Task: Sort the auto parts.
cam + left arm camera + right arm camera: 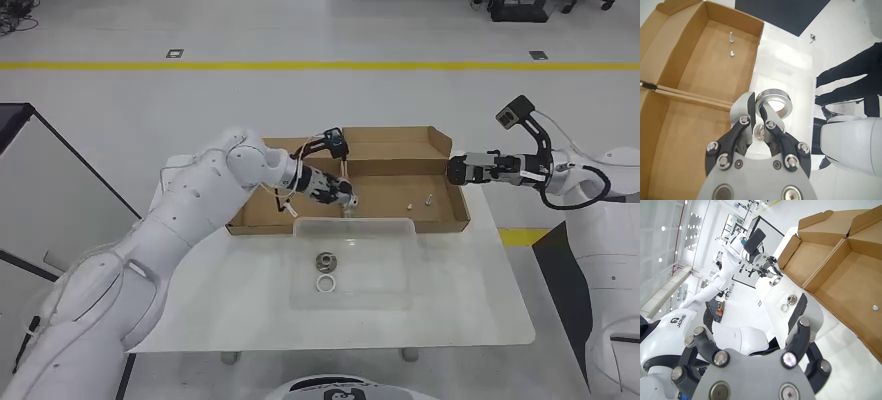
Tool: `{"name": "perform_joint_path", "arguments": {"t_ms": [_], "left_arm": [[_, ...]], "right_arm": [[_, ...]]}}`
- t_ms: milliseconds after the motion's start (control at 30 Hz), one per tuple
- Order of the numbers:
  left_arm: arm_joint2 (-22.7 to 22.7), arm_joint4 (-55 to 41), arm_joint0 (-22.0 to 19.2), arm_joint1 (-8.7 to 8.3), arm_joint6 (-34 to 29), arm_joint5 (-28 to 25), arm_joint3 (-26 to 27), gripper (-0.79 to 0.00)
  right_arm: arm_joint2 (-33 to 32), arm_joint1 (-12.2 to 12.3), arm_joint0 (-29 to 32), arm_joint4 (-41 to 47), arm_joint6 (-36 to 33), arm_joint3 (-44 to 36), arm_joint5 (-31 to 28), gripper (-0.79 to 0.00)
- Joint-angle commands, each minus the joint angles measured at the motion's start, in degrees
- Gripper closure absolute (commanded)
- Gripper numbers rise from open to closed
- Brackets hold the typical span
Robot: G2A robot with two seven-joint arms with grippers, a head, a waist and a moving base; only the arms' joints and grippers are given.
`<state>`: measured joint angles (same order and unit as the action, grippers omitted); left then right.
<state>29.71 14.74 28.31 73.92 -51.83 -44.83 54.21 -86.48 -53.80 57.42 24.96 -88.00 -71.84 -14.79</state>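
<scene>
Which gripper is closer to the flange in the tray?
Left. The left gripper holds a ring by the tray's far rim, near the flange; the right gripper is at the box's opposite end, well away.

The top view looks steeply down from above both arms, far enough back to take in the whole table [480, 300], cardboard box [390, 165] and clear tray [400, 262]. The left wrist view sits close behind the left gripper [756, 106], facing along its fingers past the clamped metal ring [772, 92]. The right wrist view looks out between the right gripper's [753, 313] spread fingers from farther off; all three views share box and tray.
</scene>
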Motion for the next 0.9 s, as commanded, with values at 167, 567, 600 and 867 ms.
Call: {"name": "perform_joint_path", "arguments": {"t_ms": [167,567,600,867], "left_arm": [[-3.7,9.7,-2.9,3.73,7.7,4.5,-7.5,0.000],[-6.8,19.7,-5.8,7.46,12.3,5.2,-17.8,0.000],[-7.1,20.5,-5.9,7.67,12.1,5.1,-18.6,0.000],[-8.8,24.8,-5.8,9.35,10.3,6.1,-22.5,0.000]], "right_arm": [[0.0,0.0,0.0,0.0,0.0,0.0,0.0,-0.785],[0.0,0.0,0.0,0.0,0.0,0.0,0.0,-0.785],[0.0,0.0,0.0,0.0,0.0,0.0,0.0,-0.785],[0.0,0.0,0.0,0.0,0.0,0.0,0.0,-0.785]]}}
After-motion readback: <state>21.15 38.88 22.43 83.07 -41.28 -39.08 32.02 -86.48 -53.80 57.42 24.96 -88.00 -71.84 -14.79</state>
